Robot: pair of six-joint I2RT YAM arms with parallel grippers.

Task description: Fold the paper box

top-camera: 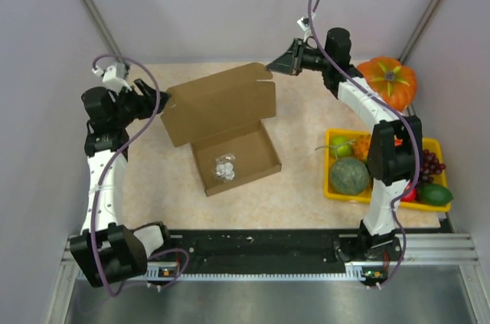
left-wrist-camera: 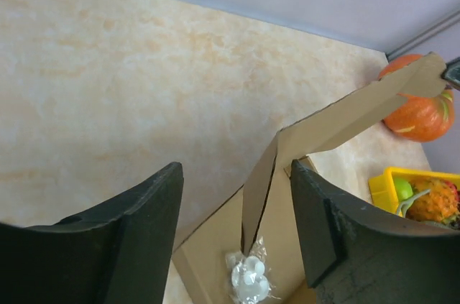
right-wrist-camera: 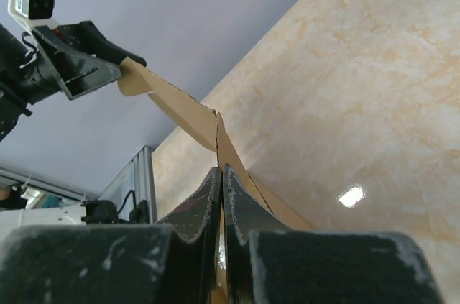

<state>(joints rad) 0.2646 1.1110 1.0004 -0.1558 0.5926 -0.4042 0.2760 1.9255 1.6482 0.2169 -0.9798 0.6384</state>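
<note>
Paper box sits mid-surface, mostly formed: its near tray already has standing walls, and only the raised lid is left to close, I'd judge. The lid's long axis runs left to right, hinged at the tray's far wall, with the box opening upward. Left fingers gape around one far corner, and right fingers pinch the other.

**Camera setup, 3 views**

Top external: fixed, high, looks down over the whole table; arm bases along frame bottom. Left wrist: low, close behind the left gripper, facing across toward the pumpkin at right edge. Right wrist: low, close behind the right gripper, facing the left arm at upper left. All 3 share the paper box.
</note>
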